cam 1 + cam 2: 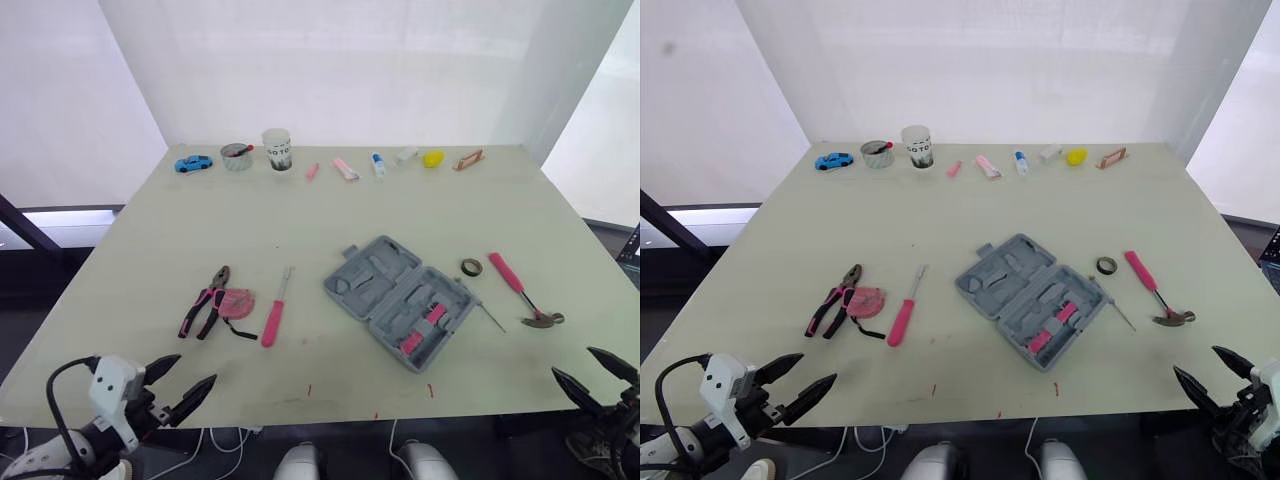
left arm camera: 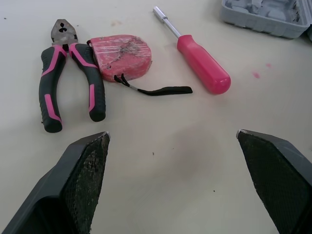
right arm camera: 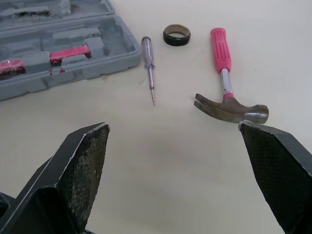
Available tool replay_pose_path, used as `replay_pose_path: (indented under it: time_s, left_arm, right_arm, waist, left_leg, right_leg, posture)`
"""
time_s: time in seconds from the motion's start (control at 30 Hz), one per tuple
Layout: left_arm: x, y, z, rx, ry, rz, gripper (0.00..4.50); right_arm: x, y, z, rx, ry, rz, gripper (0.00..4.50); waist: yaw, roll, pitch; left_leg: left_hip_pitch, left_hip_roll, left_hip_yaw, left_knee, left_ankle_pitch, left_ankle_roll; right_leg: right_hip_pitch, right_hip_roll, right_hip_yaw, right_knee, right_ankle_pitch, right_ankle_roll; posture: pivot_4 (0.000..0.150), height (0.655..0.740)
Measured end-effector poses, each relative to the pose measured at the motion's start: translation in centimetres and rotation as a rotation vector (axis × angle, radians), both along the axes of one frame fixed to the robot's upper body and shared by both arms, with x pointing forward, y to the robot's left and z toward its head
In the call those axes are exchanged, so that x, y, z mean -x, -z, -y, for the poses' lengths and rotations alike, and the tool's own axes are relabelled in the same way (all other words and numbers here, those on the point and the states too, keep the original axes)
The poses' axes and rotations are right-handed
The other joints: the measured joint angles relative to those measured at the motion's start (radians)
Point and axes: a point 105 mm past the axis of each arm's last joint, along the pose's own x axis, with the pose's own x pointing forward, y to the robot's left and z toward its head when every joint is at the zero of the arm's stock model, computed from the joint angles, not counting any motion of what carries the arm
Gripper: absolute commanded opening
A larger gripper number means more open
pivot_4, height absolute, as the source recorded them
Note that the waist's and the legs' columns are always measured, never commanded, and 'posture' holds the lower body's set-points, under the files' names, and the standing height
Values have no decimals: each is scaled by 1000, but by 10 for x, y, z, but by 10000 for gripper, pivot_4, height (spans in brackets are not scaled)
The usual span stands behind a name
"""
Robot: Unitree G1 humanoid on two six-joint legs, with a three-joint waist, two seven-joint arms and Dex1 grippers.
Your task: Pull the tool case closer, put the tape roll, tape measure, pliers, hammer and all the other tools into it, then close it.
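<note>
Tool case (image 1: 400, 302) is seen lying open and flat near the middle of the table (image 1: 150, 250), well apart from both grippers. Pliers (image 1: 207, 300), a pink tape measure (image 1: 237, 302) and a pink-handled driver (image 1: 274, 312) are laid out to its left, the tape measure just beside the pliers' handles. To its right are set a tape roll (image 1: 471, 267), a thin screwdriver (image 1: 490, 316) and a hammer (image 1: 522, 290). The left gripper (image 1: 196, 369) is held over the table's near edge, fingers spread wide and empty — the right gripper (image 1: 572, 361) is spread likewise, nothing grasped, by the near right corner.
</note>
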Motion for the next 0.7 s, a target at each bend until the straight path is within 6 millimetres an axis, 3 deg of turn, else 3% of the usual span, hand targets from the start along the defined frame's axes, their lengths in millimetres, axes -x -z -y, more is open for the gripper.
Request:
replay_pose_path:
  time_s: [0.17, 0.33, 0.5, 0.7]
  left_arm:
    - [-6, -7, 10, 11, 33, 24, 44522]
    - [-25, -19, 29, 27, 89, 57, 44522]
    - [-56, -44, 63, 3, 198, 142, 44522]
    - [-67, -44, 95, 24, 305, 90, 44522]
  right_arm:
    - [-12, -8, -1, 15, -12, 27, 45000]
    - [-32, -15, -8, 3, 4, 34, 45000]
    - [-71, -29, -31, -8, -35, 64, 45000]
    - [-112, -43, -50, 21, -85, 77, 45000]
  waist:
    - [0, 0, 0]
    - [0, 0, -1]
    - [-1, 0, -1]
    - [-3, 0, 0]
  left_leg:
    - [0, -1, 0, 0, 0, 0]
    - [1, -1, 0, 0, 0, 0]
    - [2, -1, 1, 4, 0, 0]
    - [2, -2, 3, 4, 1, 0]
  right_leg:
    - [0, 0, 0, 0, 0, -1]
    - [2, 4, 0, 0, 2, -3]
    - [2, 5, 2, 5, 2, -3]
    - [1, 7, 3, 7, 2, -3]
  posture:
    - [1500, 7400]
    - [1500, 7400]
    - [1500, 7400]
    - [1500, 7400]
